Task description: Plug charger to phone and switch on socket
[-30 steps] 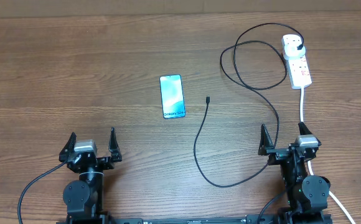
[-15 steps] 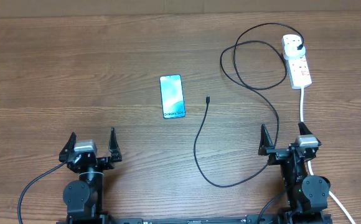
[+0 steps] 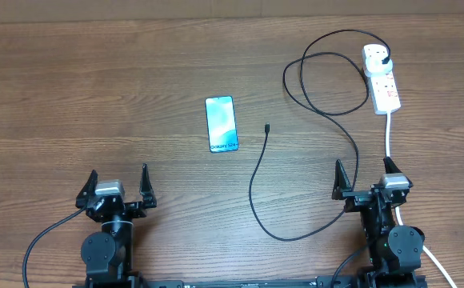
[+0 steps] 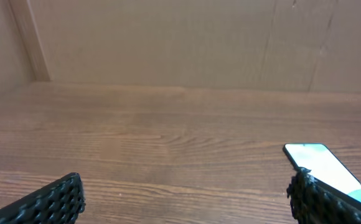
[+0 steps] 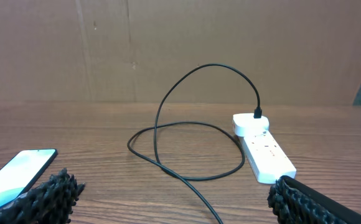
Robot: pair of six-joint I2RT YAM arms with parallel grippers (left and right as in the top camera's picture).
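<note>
The phone (image 3: 222,123) lies flat mid-table, its lit blue screen facing up; it also shows in the left wrist view (image 4: 320,163) and the right wrist view (image 5: 15,173). The charger cable (image 3: 258,180) loops across the wood; its connector tip (image 3: 267,127) rests right of the phone, apart from it. Its black plug (image 3: 386,59) sits in the white socket strip (image 3: 382,80), also seen in the right wrist view (image 5: 262,147). My left gripper (image 3: 118,186) stands open near the front edge, left. My right gripper (image 3: 364,178) stands open at the front right. Both hold nothing.
The strip's thick white cord (image 3: 390,136) runs down toward my right arm. A brown cardboard wall (image 5: 180,50) closes the far side of the wooden table (image 3: 96,96).
</note>
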